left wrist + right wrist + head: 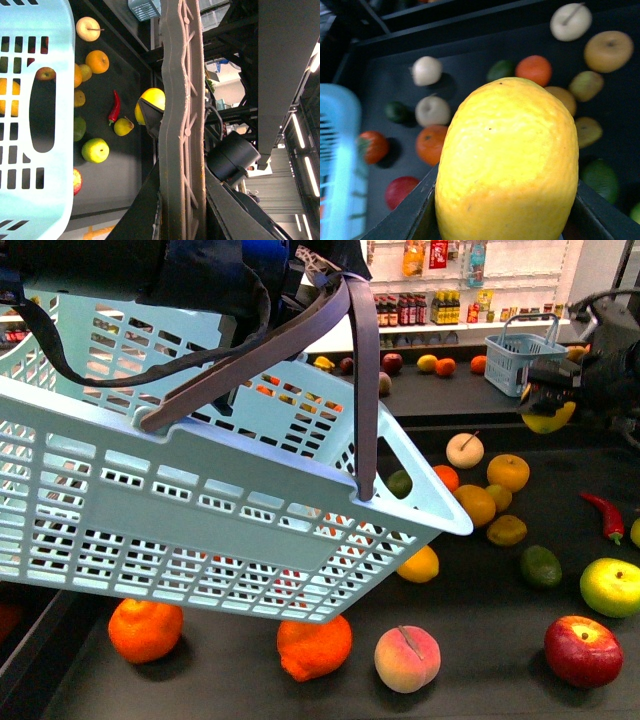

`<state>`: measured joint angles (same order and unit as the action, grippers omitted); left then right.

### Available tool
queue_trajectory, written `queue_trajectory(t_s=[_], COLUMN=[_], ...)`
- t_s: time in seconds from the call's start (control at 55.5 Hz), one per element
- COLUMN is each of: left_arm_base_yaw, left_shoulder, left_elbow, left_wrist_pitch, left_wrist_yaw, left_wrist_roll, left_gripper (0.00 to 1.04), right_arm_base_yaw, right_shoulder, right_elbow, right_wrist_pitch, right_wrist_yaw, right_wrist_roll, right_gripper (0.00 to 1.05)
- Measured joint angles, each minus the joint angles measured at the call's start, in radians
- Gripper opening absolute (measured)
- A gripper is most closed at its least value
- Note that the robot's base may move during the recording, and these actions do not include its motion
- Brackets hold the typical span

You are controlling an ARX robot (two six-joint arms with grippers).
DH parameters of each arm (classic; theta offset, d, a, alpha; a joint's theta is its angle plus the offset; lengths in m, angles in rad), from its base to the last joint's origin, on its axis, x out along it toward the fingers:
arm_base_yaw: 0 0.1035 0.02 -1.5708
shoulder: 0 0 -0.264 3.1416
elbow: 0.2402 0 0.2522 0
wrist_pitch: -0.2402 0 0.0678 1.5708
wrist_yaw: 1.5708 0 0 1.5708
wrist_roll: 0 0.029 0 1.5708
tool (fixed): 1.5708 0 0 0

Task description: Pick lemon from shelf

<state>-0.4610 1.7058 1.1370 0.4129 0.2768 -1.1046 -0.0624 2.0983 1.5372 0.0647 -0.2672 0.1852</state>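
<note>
lemon [507,160] base cropped, basket [200,510] partly cropped

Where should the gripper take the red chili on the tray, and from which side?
Pinch the red chili across its middle, coming straight down from above. It lies flat on the shelf, long and thin, with bare tray beside its middle.

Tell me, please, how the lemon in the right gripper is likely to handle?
The lemon looks firm and pebbled, so the right gripper probably holds it without slipping. Being oval, it would likely roll if set on the flat shelf.
</note>
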Motion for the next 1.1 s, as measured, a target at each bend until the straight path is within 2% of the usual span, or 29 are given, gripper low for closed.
queue_trajectory(t_s=[0.09,0.27,0.666,0.937,1.099], left_arm_base_yaw=[0.000,0.000,0.002,0.003,0.003], left_shoulder=[0.000,0.000,0.000,0.000,0.002], left_elbow=[0.000,0.000,0.000,0.000,0.000], left_wrist_pitch=[0.000,0.000,-0.001,-0.002,-0.003], left_wrist_yaw=[0.000,0.000,-0.005,-0.001,-0.004], left_wrist_roll=[0.000,0.000,0.008,0.008,0.006], left_gripper=[0.13,0.13,0.13,0.13,0.13], right_arm_base_yaw=[0.047,0.197,0.311,0.302,0.287], right_shoulder=[-0.087,-0.269,-0.233,-0.233,-0.239], right_elbow=[-0.072,-0.213,-0.267,-0.275,-0.275], right_wrist_pitch=[-0.001,-0.014,-0.027,-0.012,-0.013], right_wrist_yaw=[-0.064,-0.195,-0.180,-0.211,-0.228], right_wrist_roll=[0.027,0.063,0.050,0.032,0.026], right_gripper=[0.54,0.54,0.54,0.98,0.97])
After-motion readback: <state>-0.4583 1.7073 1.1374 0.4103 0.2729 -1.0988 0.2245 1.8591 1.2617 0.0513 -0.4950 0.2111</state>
